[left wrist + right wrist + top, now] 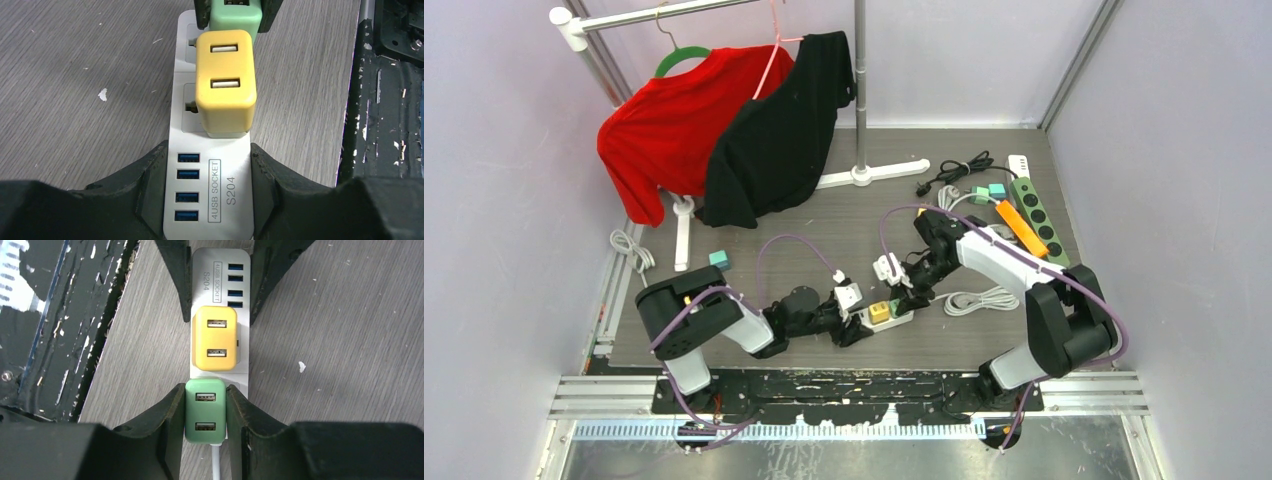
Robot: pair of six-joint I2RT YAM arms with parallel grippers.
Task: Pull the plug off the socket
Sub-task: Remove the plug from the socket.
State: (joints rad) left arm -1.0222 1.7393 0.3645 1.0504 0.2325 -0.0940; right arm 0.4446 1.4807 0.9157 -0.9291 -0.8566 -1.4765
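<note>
At the near edge, a ribbed metal rail [844, 428] runs across, and behind it a scratched black base plate [844, 390] carries the 2 arm bases. Beyond the plate lies the table [75, 75], a grey wood-grain surface flecked with small white marks.

Just past the plate, the white power strip [235, 200] lies flat on the table. The left gripper [209, 170] pinches it from both sides at the end with 4 blue USB ports. The yellow plug [225, 80], a 2-port charger block, stands in the strip just beyond those ports. Next to it, at the strip's other end, the green plug [205, 390] sits with the right gripper [205, 412] pressed together on its 2 sides. We cannot tell whether its prongs are fully seated. The strip's white cord [216, 460] leaves under that end.

Farther out, a coiled white cable [979, 298] lies to the right of the strip and a teal cube [718, 259] to the left. Toward the far right corner rest a green power strip [1036, 205], an orange bar [1021, 228] touching it, and a black cable [954, 172].

At the back, a white garment rack [860, 90] stands on the table, holding a red shirt [664, 130] on a green hanger [682, 58] and a black shirt [774, 140] beside it. Pale lilac walls [1164, 150] with metal frame posts close the space on 3 sides.
</note>
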